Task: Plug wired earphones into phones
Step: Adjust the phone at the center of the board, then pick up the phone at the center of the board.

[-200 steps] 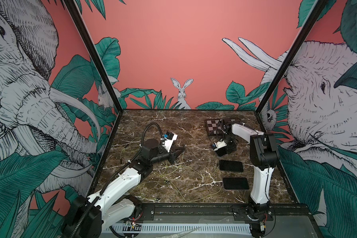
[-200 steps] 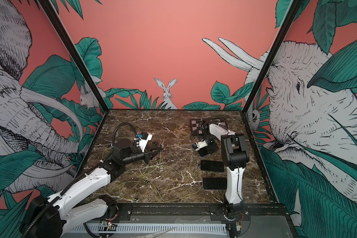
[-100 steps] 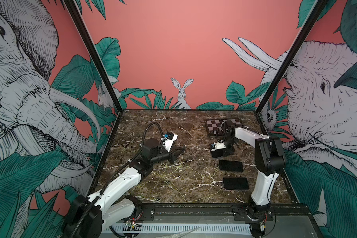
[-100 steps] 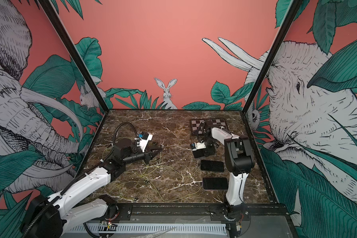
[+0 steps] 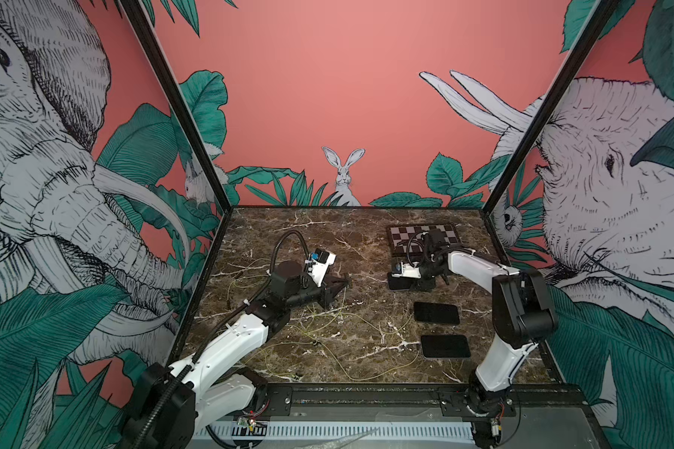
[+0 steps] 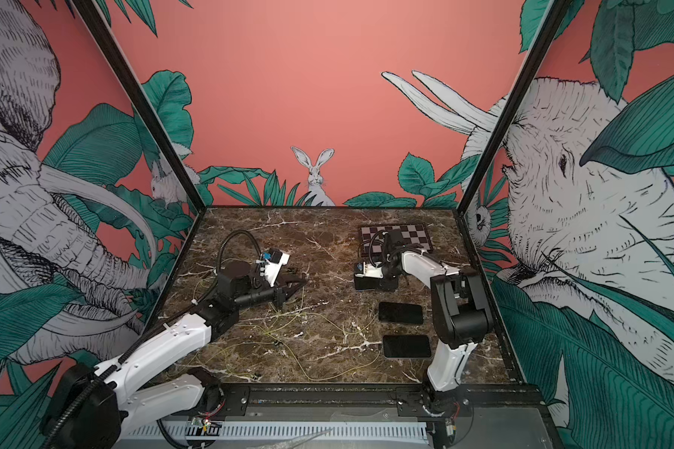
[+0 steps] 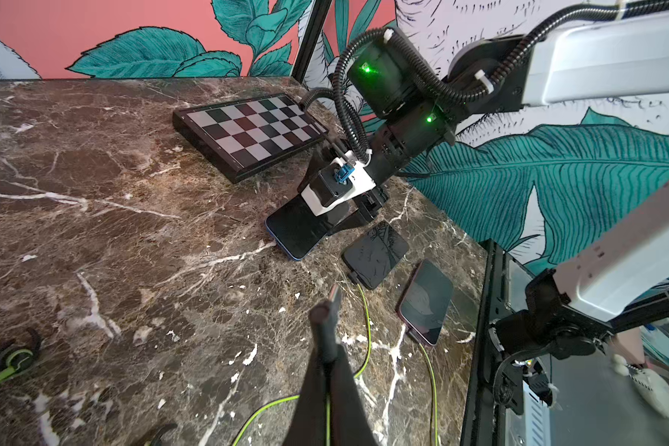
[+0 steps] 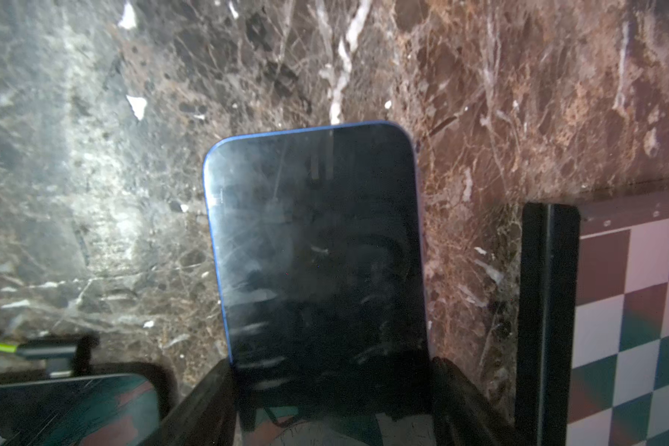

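Shifted centreward, right gripper [image 8: 331, 374] clamps the blue-edged phone [image 8: 313, 239] by its sides; left gripper [image 7: 325, 328], well apart, pinches an earphone plug [image 7: 333, 297].

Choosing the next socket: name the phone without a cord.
The blue-edged phone in the right gripper, nearest the checkerboard; the other two phones have yellow-green cords plugged in.

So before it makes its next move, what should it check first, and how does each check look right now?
1. Left fingers shut on the earphone plug: ok.
2. Right fingers gripping the blue-edged phone by its sides: ok.
3. Plug close to that phone's near end: not ok, bare marble table lies between.
4. That phone's socket in sight: cannot tell.
5. Middle phone and front phone each have a yellow-green cord plugged in: ok.
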`<state>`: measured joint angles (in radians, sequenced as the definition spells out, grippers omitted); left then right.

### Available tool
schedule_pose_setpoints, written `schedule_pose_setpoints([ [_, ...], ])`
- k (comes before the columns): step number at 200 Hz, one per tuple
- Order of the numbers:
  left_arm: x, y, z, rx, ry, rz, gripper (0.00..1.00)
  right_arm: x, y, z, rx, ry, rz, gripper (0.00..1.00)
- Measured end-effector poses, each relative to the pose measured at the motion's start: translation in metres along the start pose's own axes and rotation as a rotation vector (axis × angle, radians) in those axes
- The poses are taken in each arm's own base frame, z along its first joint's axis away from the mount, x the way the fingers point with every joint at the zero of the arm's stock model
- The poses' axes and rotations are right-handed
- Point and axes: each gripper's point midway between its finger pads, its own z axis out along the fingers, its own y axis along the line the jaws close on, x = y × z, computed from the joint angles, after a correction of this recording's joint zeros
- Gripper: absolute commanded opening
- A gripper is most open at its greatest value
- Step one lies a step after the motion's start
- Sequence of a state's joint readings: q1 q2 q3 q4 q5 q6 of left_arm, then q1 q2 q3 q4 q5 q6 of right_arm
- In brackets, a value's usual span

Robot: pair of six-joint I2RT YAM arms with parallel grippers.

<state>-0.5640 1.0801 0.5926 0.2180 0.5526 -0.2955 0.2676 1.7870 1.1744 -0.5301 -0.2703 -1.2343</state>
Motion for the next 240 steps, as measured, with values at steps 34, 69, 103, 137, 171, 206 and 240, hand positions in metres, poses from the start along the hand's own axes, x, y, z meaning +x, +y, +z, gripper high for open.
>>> schedule_pose_setpoints([
  [34, 0.001, 0.002, 0.003, -0.006, 0.018, -0.012, 0.0, -0.008, -0.005, 0.008, -0.031, 0.029, -0.036, 0.73],
  [69, 0.005, 0.004, 0.003, -0.013, 0.03, -0.02, 0.0, -0.001, -0.001, 0.028, -0.108, 0.066, -0.033, 0.74],
  [103, 0.004, 0.005, 0.003, -0.019, 0.028, -0.02, 0.0, 0.001, -0.004, 0.031, -0.138, 0.087, -0.022, 0.88],
  [137, 0.004, 0.005, 0.003, -0.021, 0.027, -0.02, 0.0, 0.002, -0.009, 0.031, -0.131, 0.103, -0.018, 0.93],
  [171, 0.005, 0.005, 0.003, -0.021, 0.029, -0.022, 0.0, 0.003, -0.01, 0.032, -0.142, 0.11, -0.014, 0.93],
  [206, 0.005, 0.006, 0.003, -0.023, 0.03, -0.021, 0.0, 0.003, -0.01, 0.035, -0.188, 0.142, -0.014, 0.93],
  [240, 0.005, 0.007, 0.003, -0.029, 0.03, -0.018, 0.0, 0.003, -0.009, 0.037, -0.231, 0.196, -0.04, 0.92],
])
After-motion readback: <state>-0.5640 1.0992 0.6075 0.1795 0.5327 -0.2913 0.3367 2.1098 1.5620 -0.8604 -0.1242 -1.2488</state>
